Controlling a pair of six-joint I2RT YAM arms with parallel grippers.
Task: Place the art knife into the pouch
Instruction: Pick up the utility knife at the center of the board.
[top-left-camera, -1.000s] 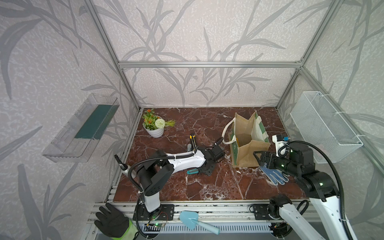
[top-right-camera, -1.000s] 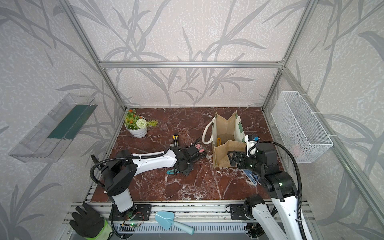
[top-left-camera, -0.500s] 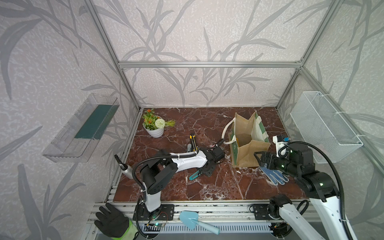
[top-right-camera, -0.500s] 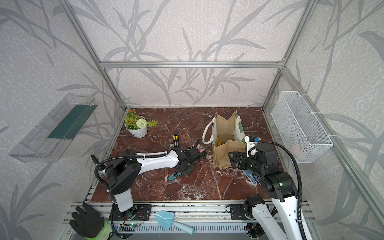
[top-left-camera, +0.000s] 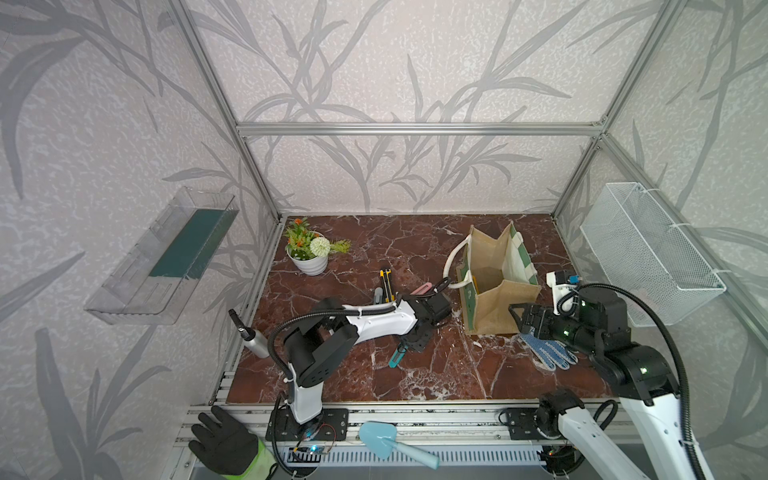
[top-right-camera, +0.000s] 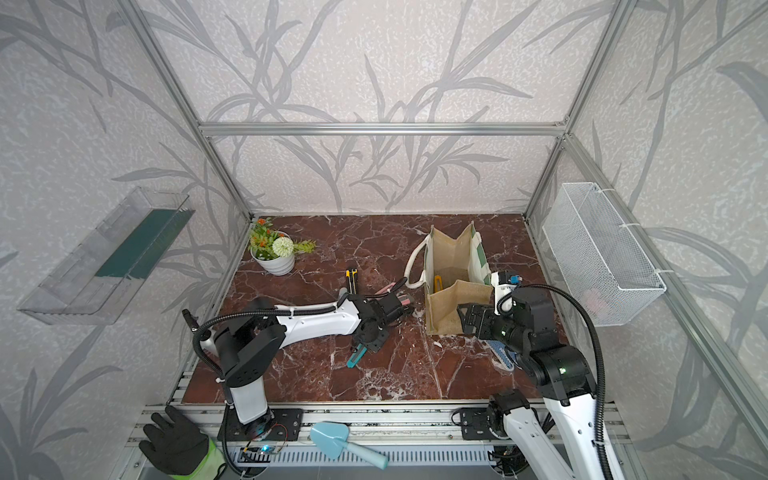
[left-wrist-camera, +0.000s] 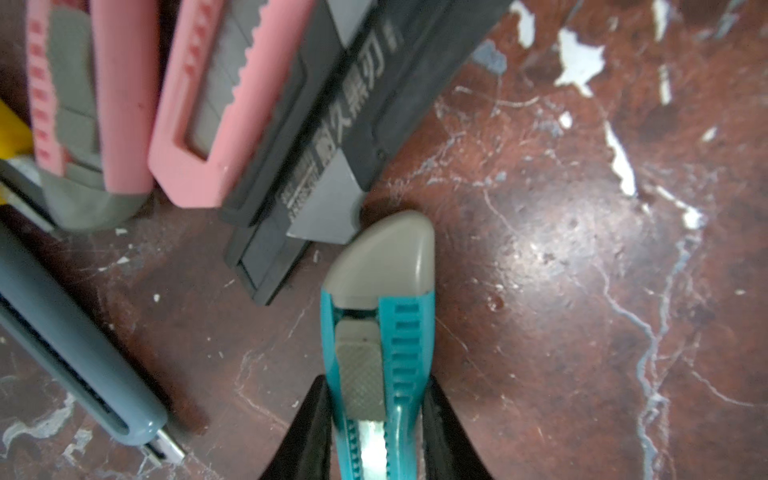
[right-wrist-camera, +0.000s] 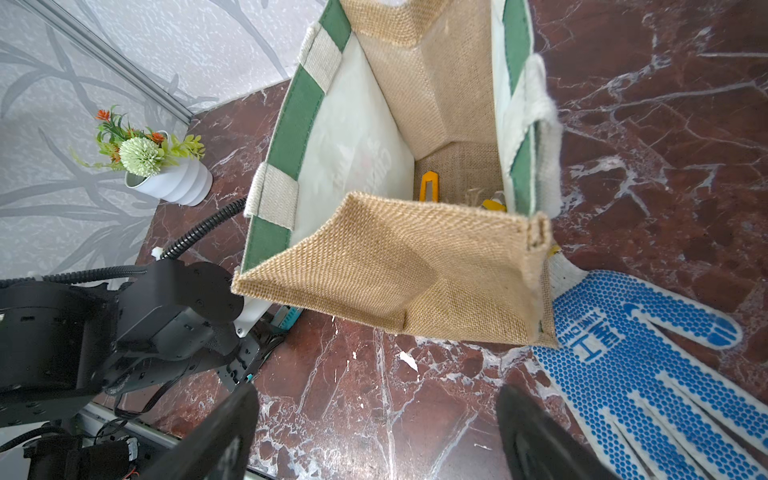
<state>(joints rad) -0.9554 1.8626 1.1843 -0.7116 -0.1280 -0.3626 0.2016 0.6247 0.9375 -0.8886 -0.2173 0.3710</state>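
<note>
One change, left jaws newly clamped on teal art knife (left-wrist-camera: 376, 266), right jaws wide near pouch (right-wrist-camera: 374, 270)

In a top view the left arm (top-left-camera: 374, 323) rises from its base at the lower middle of the frame and folds at a black elbow. Its white forearm reaches low and rightward to the centre. The wrist bends there, so the left gripper (top-left-camera: 409, 345) points down and toward the lower left. In the left wrist view its fingers (left-wrist-camera: 307, 428) press both sides of the knife (left-wrist-camera: 378, 353). The right arm (top-left-camera: 636, 370) climbs from the lower right corner, forearm leaning up-left to centre right. The right gripper (right-wrist-camera: 374, 436) is spread wide, nothing between its fingers (right-wrist-camera: 232, 432), which sit at the lower edge of the right wrist view.
</note>
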